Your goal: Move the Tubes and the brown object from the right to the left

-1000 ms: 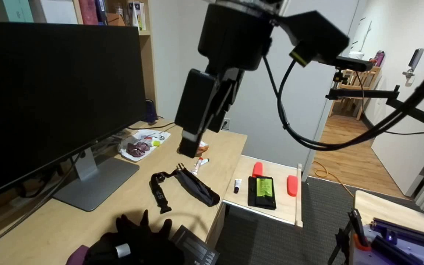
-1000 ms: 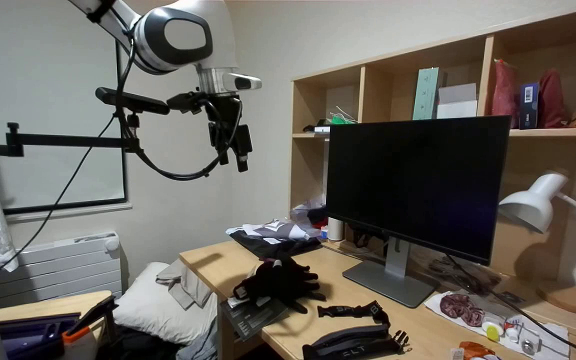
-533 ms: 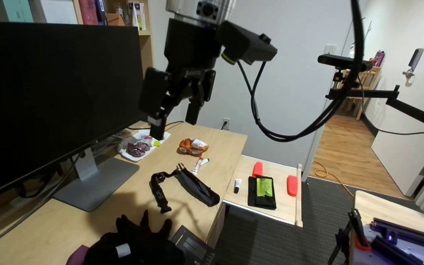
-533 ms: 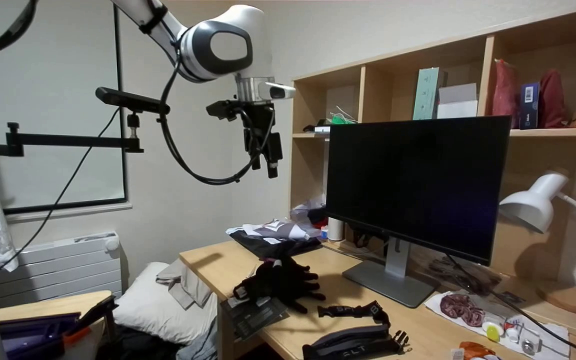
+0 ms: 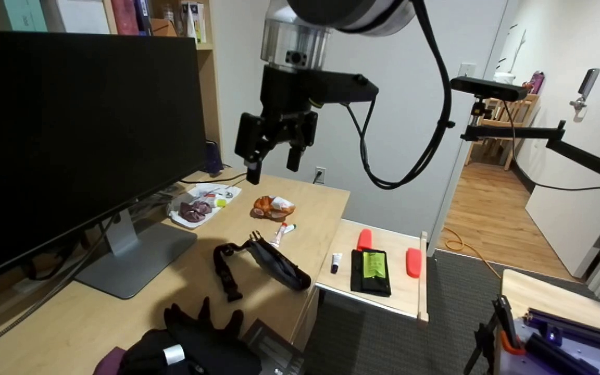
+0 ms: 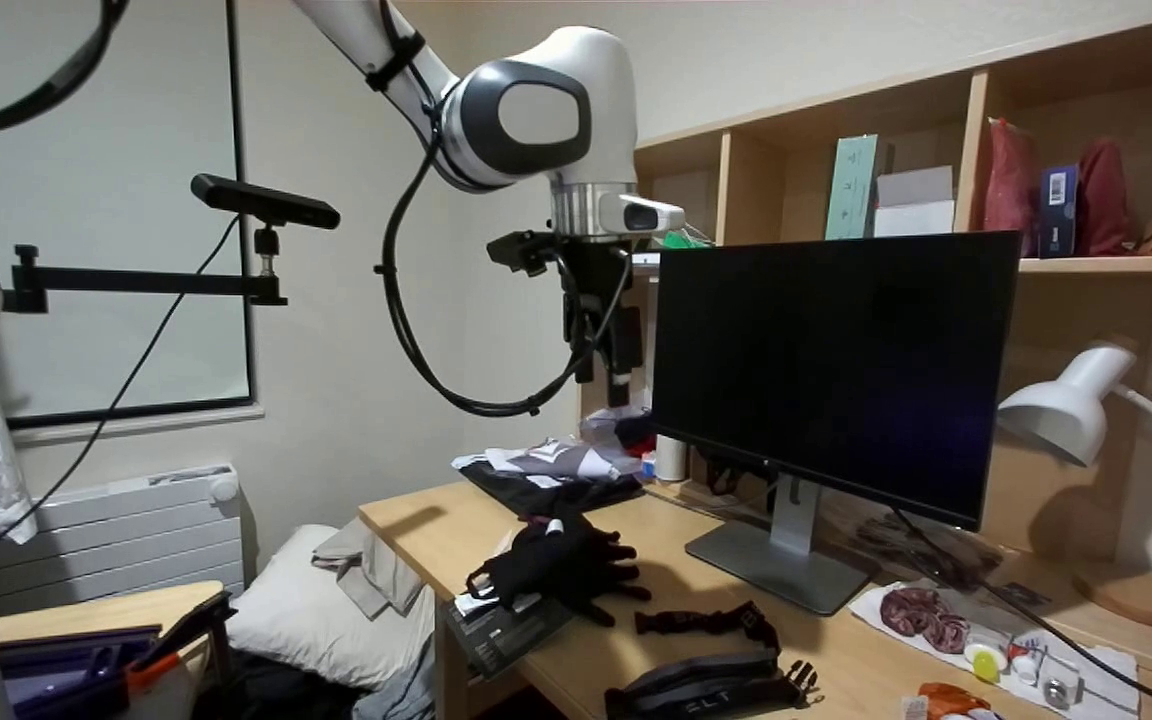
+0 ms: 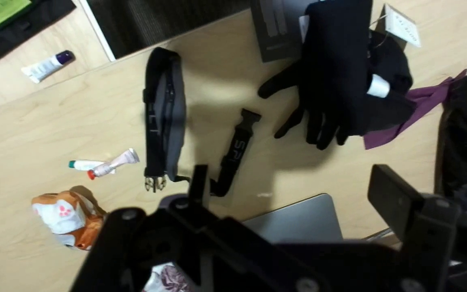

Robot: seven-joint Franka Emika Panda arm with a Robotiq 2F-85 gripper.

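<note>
Tubes (image 7: 113,164), crossed on the table (image 7: 18,158), lay near the brown object (image 7: 68,219), all probably on the right, so the whole move remained; the hand (image 5: 273,166) hung spread wide, empty.

"What does the black strap (image 7: 236,146) say?"
"SPI, in the wrist view; the dark pouch (image 6: 704,682) shows ELT in an exterior view"
"And the white tag (image 7: 403,26)?"
"Printed, but too small to read"

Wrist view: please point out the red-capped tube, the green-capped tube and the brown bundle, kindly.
Red-capped tube (image 7: 112,164), wrist view: its pale body.
Green-capped tube (image 7: 87,164), wrist view: its white body.
Brown bundle (image 7: 68,221), wrist view: its white patch.
</note>
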